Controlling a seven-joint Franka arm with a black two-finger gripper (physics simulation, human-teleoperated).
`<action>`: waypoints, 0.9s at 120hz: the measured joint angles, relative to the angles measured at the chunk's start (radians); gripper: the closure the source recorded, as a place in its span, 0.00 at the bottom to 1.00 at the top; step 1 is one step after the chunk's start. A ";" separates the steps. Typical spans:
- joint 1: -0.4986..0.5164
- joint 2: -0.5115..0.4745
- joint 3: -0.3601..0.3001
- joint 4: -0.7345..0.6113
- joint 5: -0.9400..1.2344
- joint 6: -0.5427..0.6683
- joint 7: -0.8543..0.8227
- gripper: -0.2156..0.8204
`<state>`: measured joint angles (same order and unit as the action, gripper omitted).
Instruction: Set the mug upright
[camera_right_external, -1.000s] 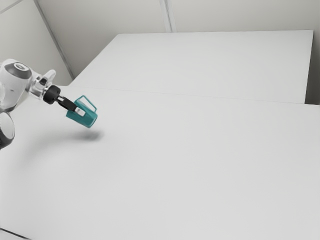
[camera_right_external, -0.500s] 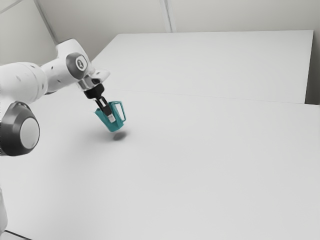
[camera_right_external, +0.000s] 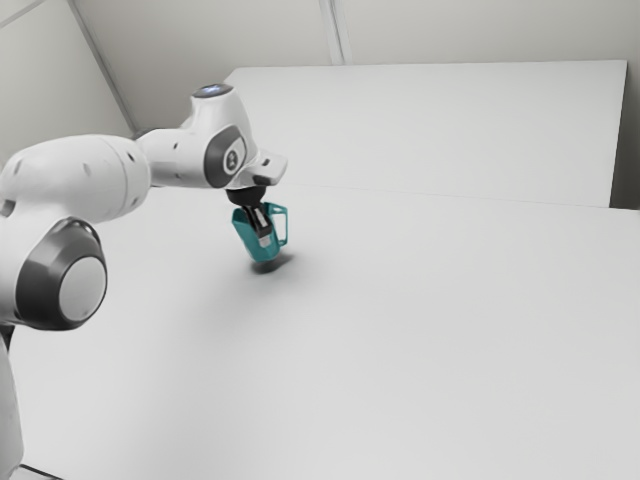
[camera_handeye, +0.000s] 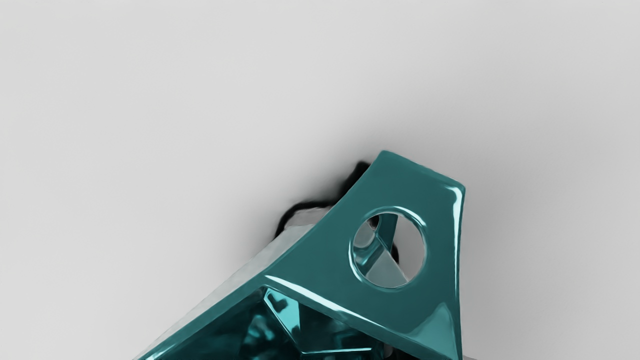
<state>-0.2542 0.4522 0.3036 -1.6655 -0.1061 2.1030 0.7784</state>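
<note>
From where I stand, the teal, glossy, angular mug (camera_right_external: 251, 236) is on the exterior view's left, held low over the pale grey, smooth tabletop (camera_right_external: 400, 350). The black two-finger gripper (camera_right_external: 265, 240) is closed on its body, coming down from above. The mug isn't straight: its mouth leans to the exterior view's left, and its flat teal handle (camera_right_external: 285, 226) stands out on the other side. The wrist view shows the open mouth and a round hole (camera_handeye: 390, 247) through the handle. A dark shadow (camera_right_external: 268, 268) sits right under the base; I can't tell whether the lowest edge already touches.

That lean is what would worry me. If the fingers let go now, the mug would land on one edge of its base and could well topple toward its mouth side. Pressing down while it's tilted is no better: the edge would catch first, and the mug might pivot or slip between the fingers. It looks as if the hand needs to level it before the base is pressed flat. Turning it too far would only swap one tilt for the other, with the handle's weight helping it over. Even once it's level, opening from too high could make it drop and rock, and a finger dragging on the wall during the retreat could pull it over.
</note>
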 joint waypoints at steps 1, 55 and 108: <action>-0.002 0.001 0.000 0.000 0.002 0.003 -0.004 0.97; -0.016 0.038 0.000 0.000 0.029 0.082 -0.163 0.97; -0.019 0.063 -0.001 0.002 0.028 0.093 -0.225 0.56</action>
<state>-0.2729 0.5148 0.3029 -1.6632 -0.0779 2.1956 0.5533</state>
